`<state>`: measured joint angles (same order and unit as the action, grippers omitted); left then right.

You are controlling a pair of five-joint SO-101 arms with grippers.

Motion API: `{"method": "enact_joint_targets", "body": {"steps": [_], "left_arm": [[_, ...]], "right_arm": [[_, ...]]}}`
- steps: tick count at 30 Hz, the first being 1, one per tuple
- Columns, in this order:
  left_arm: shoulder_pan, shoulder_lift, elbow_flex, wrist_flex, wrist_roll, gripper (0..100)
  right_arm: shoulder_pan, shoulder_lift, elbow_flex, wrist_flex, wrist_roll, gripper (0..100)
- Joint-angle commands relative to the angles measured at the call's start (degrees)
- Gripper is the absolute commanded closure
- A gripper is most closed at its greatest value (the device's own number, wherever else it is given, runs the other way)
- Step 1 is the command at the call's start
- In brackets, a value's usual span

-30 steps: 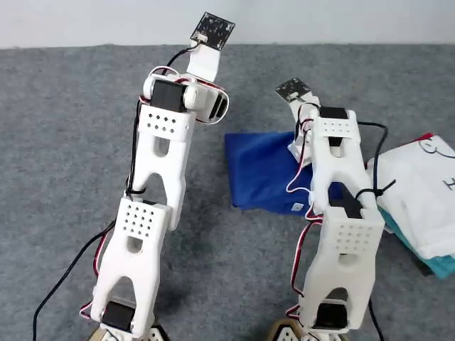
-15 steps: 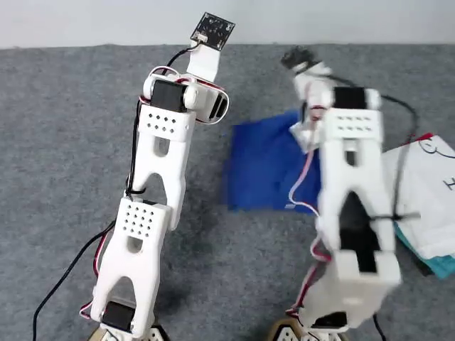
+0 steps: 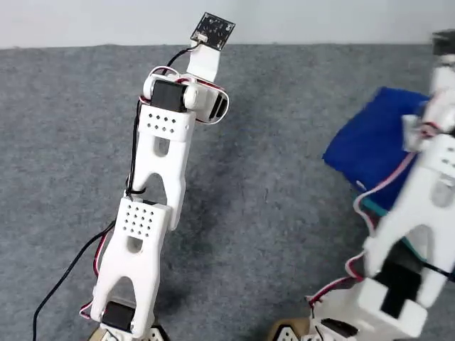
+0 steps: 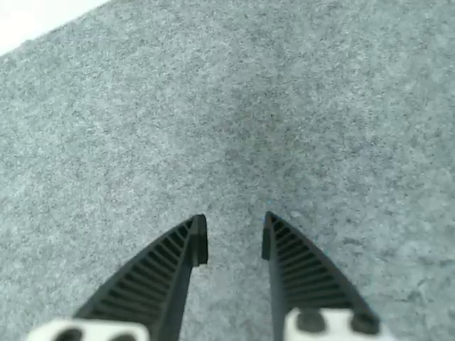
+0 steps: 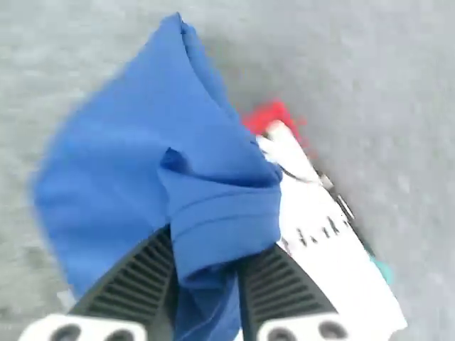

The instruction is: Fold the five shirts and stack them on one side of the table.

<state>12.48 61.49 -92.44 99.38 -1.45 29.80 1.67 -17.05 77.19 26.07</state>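
White perforated arms [image 3: 153,177] with black motors [image 3: 170,94], red-and-white cables [image 3: 102,252], black ribbed pincer fingers [image 4: 174,266].

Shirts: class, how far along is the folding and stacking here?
Done: a pile at the right of the table, white shirt on top, red edge and teal edge beneath. In hand: the blue shirt, clamped in the jaws of the right gripper over that pile. Left: setting it down; I count four shirts.

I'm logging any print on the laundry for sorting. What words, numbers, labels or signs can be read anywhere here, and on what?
Dark print on the white shirt, which lies beside the blue shirt held in the right hand: too blurred to read.
Nothing else here carries a word, number, label or sign that can be read.
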Motion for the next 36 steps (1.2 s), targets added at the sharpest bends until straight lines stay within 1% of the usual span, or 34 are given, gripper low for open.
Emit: {"method": "enact_joint_targets", "body": {"steps": [1, 4, 11, 19, 21, 26, 28, 33, 36], "left_arm": [[0.8, -0.5, -3.6, 1.2, -0.5, 87], [0.8, -0.5, -3.6, 1.2, -0.5, 87], [0.8, -0.5, -3.6, 1.2, -0.5, 87], [0.8, -0.5, -3.6, 1.2, -0.5, 87], [0.8, -0.5, -3.6, 1.2, -0.4, 87], [0.8, -0.5, -3.6, 1.2, -0.4, 87], [0.8, -0.5, -3.6, 1.2, -0.4, 87], [0.8, -0.5, -3.6, 1.2, -0.4, 87], [0.8, -0.5, -3.6, 1.2, -0.4, 87]], "right_arm": [[6.9, 2.6, -0.9, -3.2, -0.5, 99.0], [11.0, 7.1, -0.9, -5.5, -0.5, 99.0], [18.0, 16.6, -1.1, -10.4, -0.4, 99.0], [19.6, 17.6, -1.1, -10.9, -0.5, 98.9], [19.6, 17.6, -1.4, -8.5, -0.5, 96.6], [20.4, 17.6, -8.4, 5.1, -0.5, 77.1], [21.1, 17.7, -11.5, 8.7, -0.4, 72.9], [22.6, 17.2, -19.1, 16.3, -0.5, 76.1], [22.5, 13.8, -24.2, 21.1, -0.7, 77.5]]}}
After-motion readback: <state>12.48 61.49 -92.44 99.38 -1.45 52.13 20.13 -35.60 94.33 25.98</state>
